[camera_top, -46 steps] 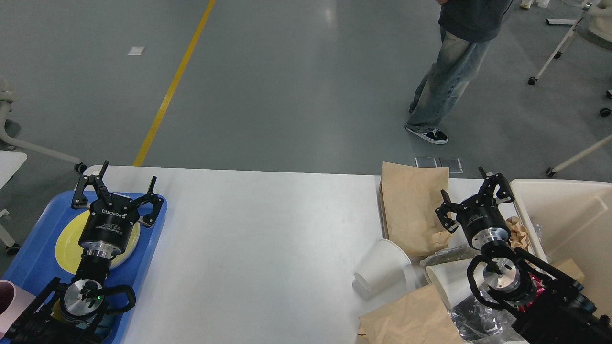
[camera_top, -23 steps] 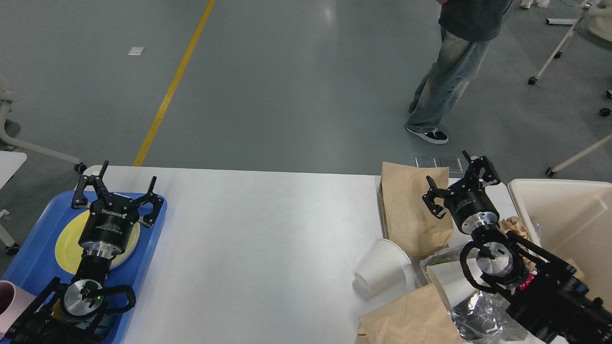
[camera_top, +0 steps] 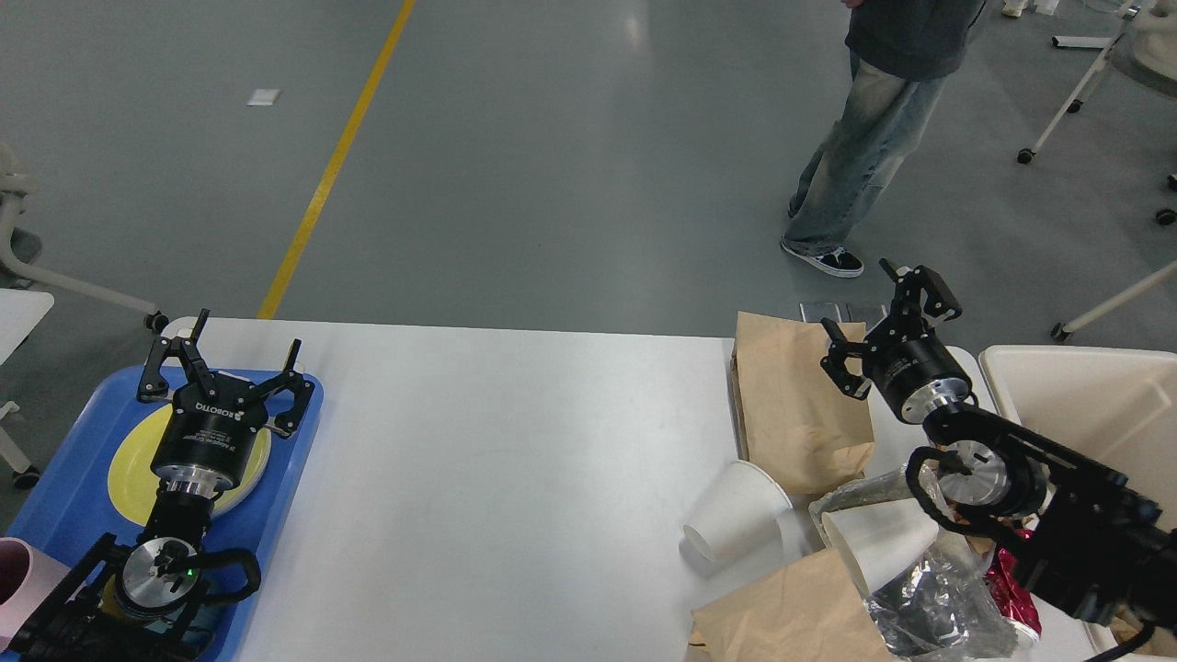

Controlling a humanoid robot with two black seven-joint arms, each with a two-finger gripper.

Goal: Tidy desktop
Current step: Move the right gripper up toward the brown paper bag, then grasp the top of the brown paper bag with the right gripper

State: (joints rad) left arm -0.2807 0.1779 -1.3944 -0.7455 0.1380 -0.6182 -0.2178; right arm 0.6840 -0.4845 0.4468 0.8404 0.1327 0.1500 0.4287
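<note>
The bench (camera_top: pixel 515 460), a wide white top with rounded corners, fills the lower part of the head view and stands on a grey floor (camera_top: pixel 552 165) marked by a yellow line (camera_top: pixel 336 156). Its middle stretch is bare.

At the bench's left end lies a blue tray (camera_top: pixel 294 441) carrying a yellow plate (camera_top: pixel 129 469). The left hand (camera_top: pixel 223 368) hovers over the plate with its fingers spread apart, holding nothing. A pink cup (camera_top: pixel 18 575) shows at the near left corner.

Litter crowds the right end: a brown paper bag (camera_top: pixel 795 405) lying flat by the far edge, a white paper cup (camera_top: pixel 731 519) tipped on its side nearer, a second white cup (camera_top: pixel 874 547) beside it, another brown bag (camera_top: pixel 782 616) at the near edge, and crumpled silver wrapping (camera_top: pixel 929 607). A cream bin (camera_top: pixel 1076 395) stands at the right edge.

The right hand (camera_top: pixel 874 317) is raised above the far right edge, just beside the flat bag, fingers apart and empty.

Beyond the bench a person in jeans (camera_top: pixel 864 147) stands on the floor, with wheeled chair legs (camera_top: pixel 1067 101) to the right.
</note>
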